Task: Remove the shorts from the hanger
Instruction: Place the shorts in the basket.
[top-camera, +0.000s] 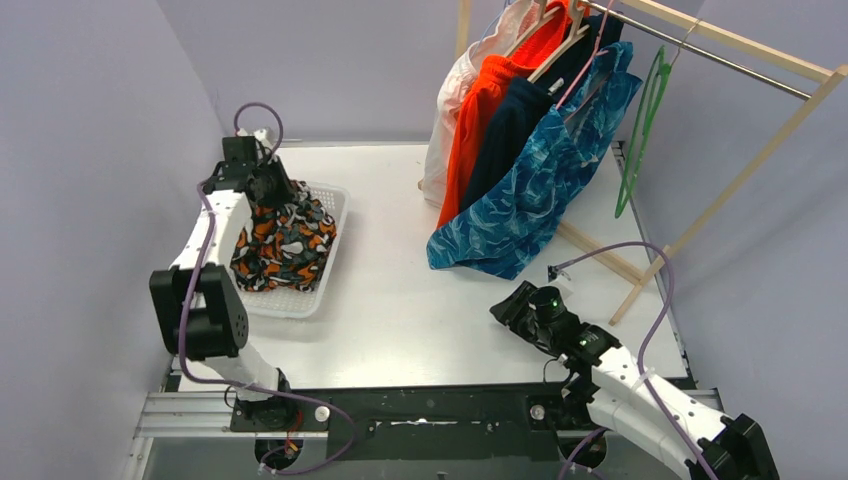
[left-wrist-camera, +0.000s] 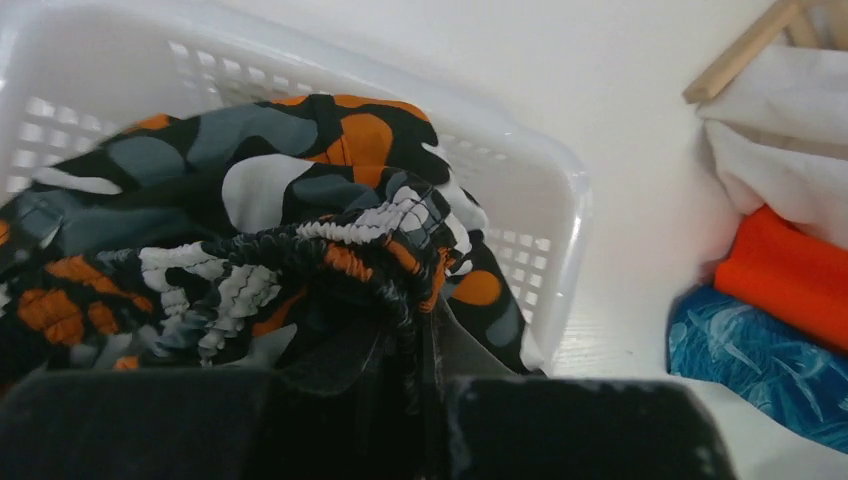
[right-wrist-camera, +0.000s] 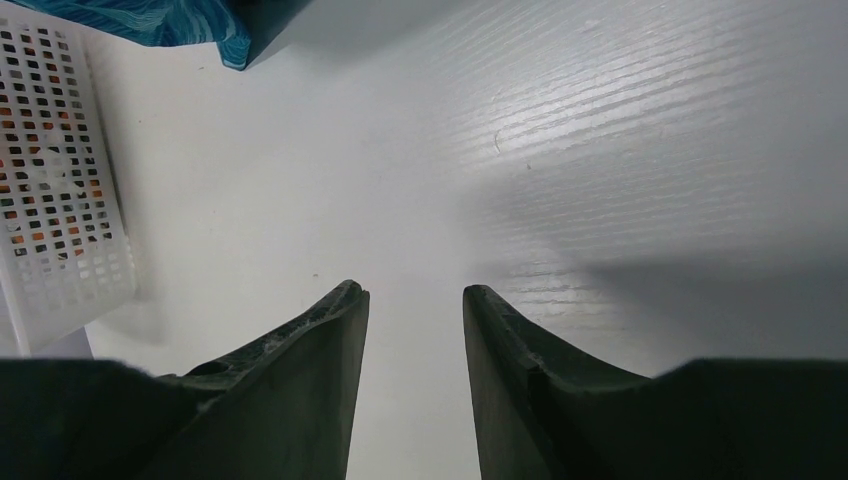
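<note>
The camouflage shorts (top-camera: 283, 243) (left-wrist-camera: 300, 190) – orange, black and grey – are off the rack and lie bunched in the white basket (top-camera: 335, 213) (left-wrist-camera: 545, 200) at the left of the table (top-camera: 420, 300). Their upper part rises out of the pile to the left gripper (top-camera: 262, 184) (left-wrist-camera: 425, 365). In the left wrist view its dark fingers (left-wrist-camera: 560, 430) are closed on the gathered elastic waistband, and the fabric sags from there into the basket.

Four more pairs hang right of centre on hangers from the rail of a wooden rack (top-camera: 740, 175). The teal-blue patterned shorts (top-camera: 530, 205) (left-wrist-camera: 760, 360) (right-wrist-camera: 180, 20) are in front, and their lower edge reaches down to the tabletop. Behind them come the dark navy shorts (top-camera: 505, 130), the bright orange shorts (top-camera: 480, 105) (left-wrist-camera: 790, 270) and the white shorts (top-camera: 445, 125) (left-wrist-camera: 770, 150), pressed close together. A thin green hanger (top-camera: 640, 130) hangs by itself on the rail to their right.

The right gripper (top-camera: 505, 308) (right-wrist-camera: 415, 290) is low over bare table, below the teal-blue pair and well apart from it. Its jaws stand a narrow gap apart – nothing is between them.
</note>
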